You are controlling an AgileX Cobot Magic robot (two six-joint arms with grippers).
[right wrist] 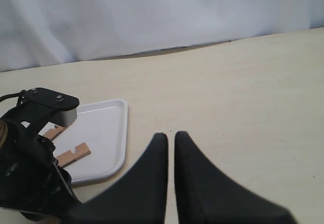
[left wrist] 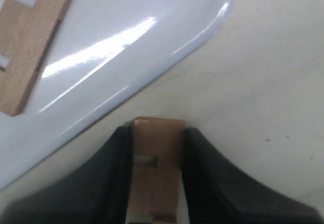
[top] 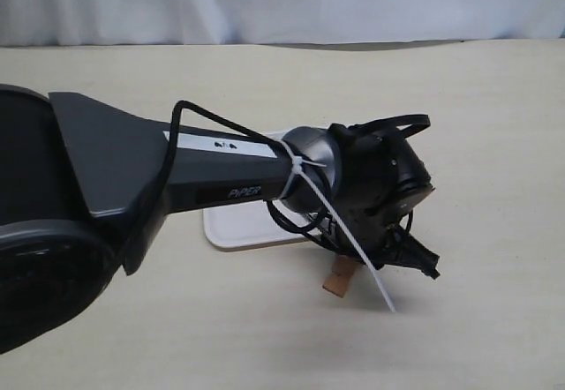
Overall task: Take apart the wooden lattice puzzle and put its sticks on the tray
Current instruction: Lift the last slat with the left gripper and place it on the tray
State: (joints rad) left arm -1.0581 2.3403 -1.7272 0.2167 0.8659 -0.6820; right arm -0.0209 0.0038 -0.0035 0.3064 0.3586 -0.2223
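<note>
My left gripper is shut on one reddish-brown notched stick, held just off the rounded corner of the white tray. In the exterior view that stick pokes out below the left arm, just in front of the tray. Another stick lies flat on the tray. The right wrist view shows two sticks, one and a second, on the tray. No assembled lattice shows. My right gripper is shut on nothing, above bare table to the right of the tray.
The left arm covers most of the tray in the exterior view. A pale cloth backdrop closes the far edge of the beige table. A white cable tie hangs from the left wrist.
</note>
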